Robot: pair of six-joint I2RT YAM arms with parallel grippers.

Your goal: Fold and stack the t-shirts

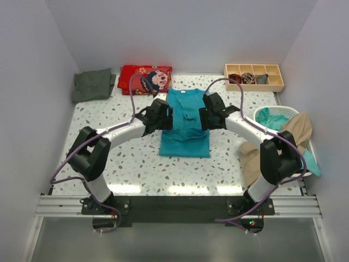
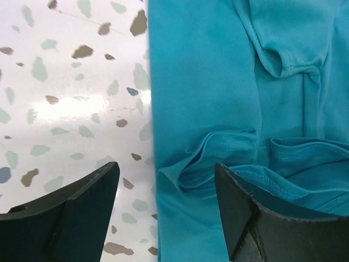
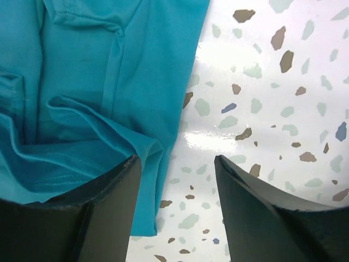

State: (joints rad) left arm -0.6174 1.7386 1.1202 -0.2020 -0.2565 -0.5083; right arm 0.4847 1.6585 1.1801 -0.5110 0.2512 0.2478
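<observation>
Overhead; both wrists close above t-shirt [image 1: 185, 136]

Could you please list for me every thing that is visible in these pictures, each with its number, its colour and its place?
teal t-shirt: one, bright teal, partly folded at the table's centre
grey-green t-shirt: one, dark grey-green, far left corner
beige t-shirt: one, beige, draped over the basket's edge, right side
red printed cloth: one, red with a cartoon print, far edge
wooden tray: one, light wood, with compartments, far right
small bundles: about three, dark, inside the tray
white basket: one, white, right edge
teal cloth: one, teal, inside the basket
table: one, white with speckles
left gripper: one, black, open over the teal shirt's left edge
right gripper: one, black, open over its right edge
</observation>
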